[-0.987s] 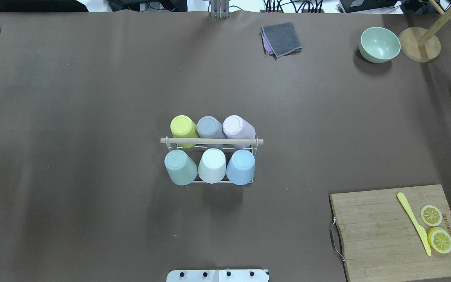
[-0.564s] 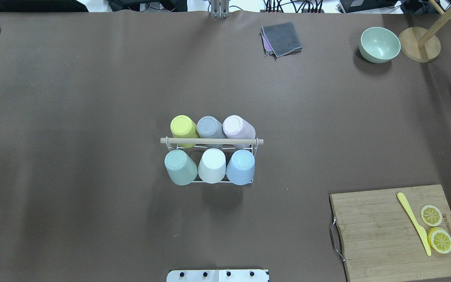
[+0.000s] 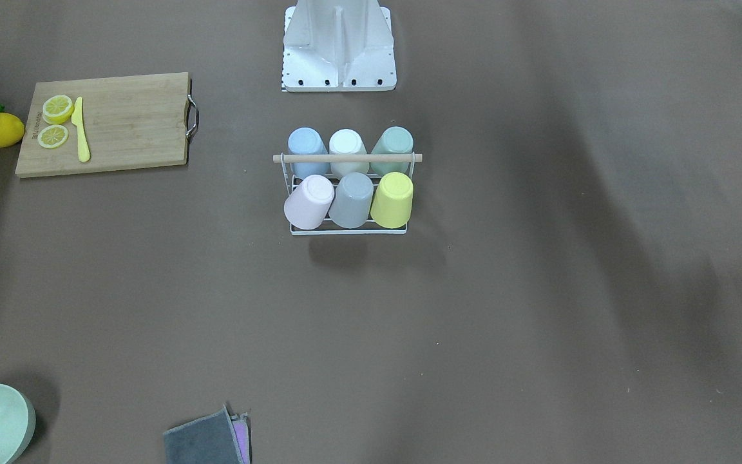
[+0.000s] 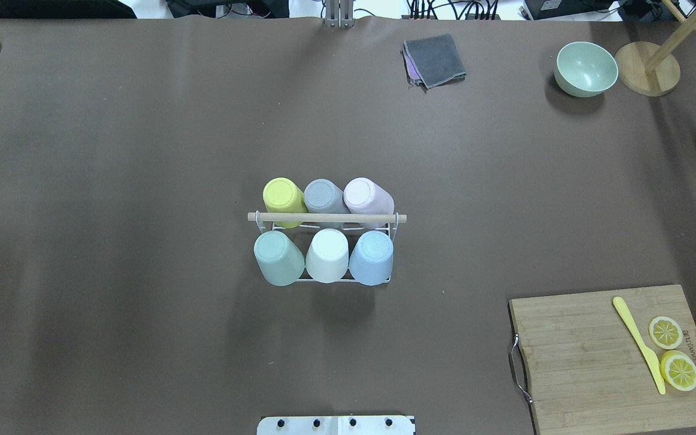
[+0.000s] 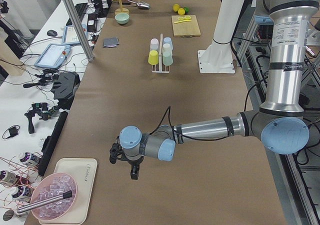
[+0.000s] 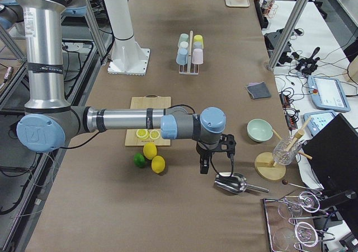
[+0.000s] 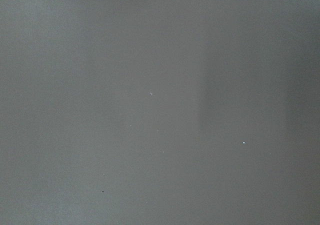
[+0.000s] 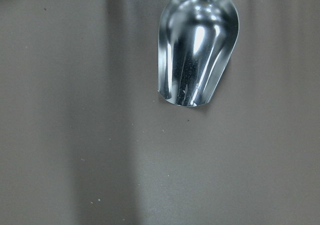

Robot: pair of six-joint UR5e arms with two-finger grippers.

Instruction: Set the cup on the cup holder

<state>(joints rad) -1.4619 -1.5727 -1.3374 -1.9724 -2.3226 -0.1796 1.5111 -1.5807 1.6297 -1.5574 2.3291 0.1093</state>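
The cup holder (image 4: pixel 327 217), a white wire rack with a wooden rod on top, stands mid-table, also in the front view (image 3: pixel 345 158). Several cups sit upside down on its prongs: yellow (image 4: pixel 281 196), grey (image 4: pixel 322 195) and pink (image 4: pixel 366 194) in the far row, green (image 4: pixel 277 257), white (image 4: pixel 327 254) and blue (image 4: pixel 372 257) in the near row. My left gripper (image 5: pixel 125 165) hovers over bare table far off at the left end. Far from the rack at the right end, my right gripper (image 6: pixel 215 159) hangs beside a metal scoop (image 8: pixel 197 50). Both are open.
A wooden cutting board (image 4: pixel 602 356) with lemon slices and a yellow knife lies near right, whole lemons beside it. A green bowl (image 4: pixel 586 67), a wooden stand (image 4: pixel 647 67) and a grey cloth (image 4: pixel 435 60) sit along the far edge. A tray (image 5: pixel 85 177) holds a pink bowl at the left end.
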